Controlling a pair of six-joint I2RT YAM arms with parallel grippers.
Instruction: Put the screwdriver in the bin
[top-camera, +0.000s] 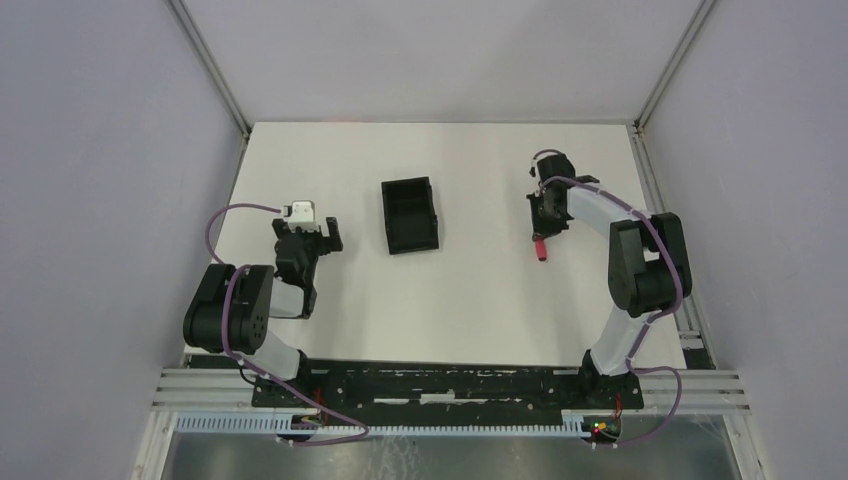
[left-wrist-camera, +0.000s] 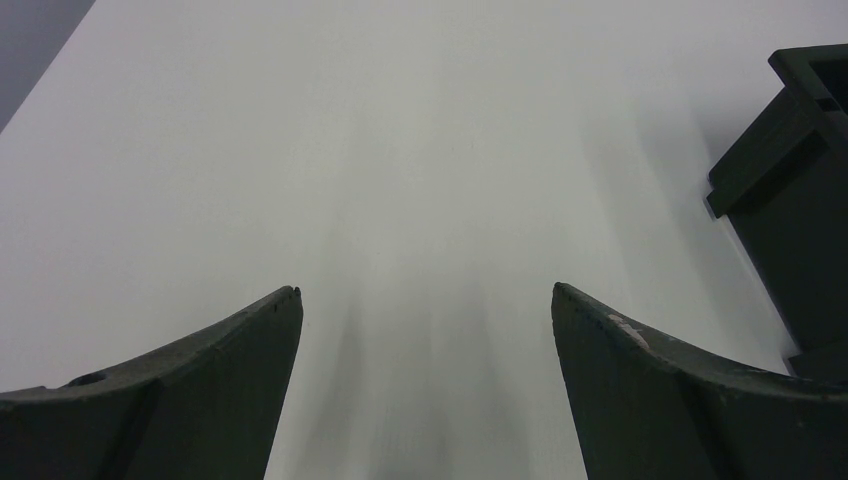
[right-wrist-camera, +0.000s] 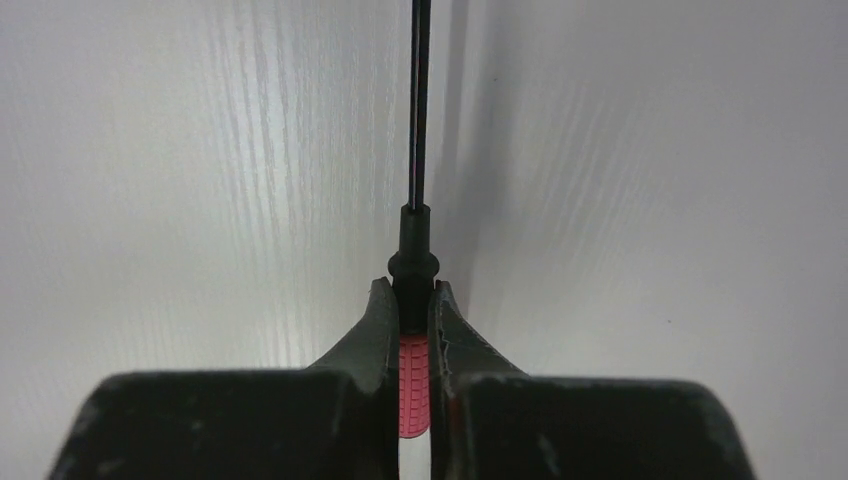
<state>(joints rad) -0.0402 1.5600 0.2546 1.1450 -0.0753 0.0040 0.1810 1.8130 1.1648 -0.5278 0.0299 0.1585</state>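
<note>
Step in hand: grasp looks made; I judge the carry to the bin is what comes next.
Right gripper (right-wrist-camera: 411, 315): jaws pinched tight on the screwdriver (right-wrist-camera: 413, 375), clamping the dark neck just ahead of the red handle; the shaft runs straight out ahead of the fingers.
Screwdriver, top view (top-camera: 542, 250): red end showing under the right gripper (top-camera: 545, 222), right of centre on the table (top-camera: 480, 300). I cannot tell whether it has left the surface.
Bin (top-camera: 410, 214): open, left of the screwdriver and well apart, mid-table.
Left gripper (left-wrist-camera: 425, 330): jaws spread wide, holding nothing; bin wall (left-wrist-camera: 790, 190) just to its right.
Next move, my judgement: lift, travel left over the bin's rim, then let go with the shaft lying inside the walls.
Risk: a long shaft catching the rim.
</note>
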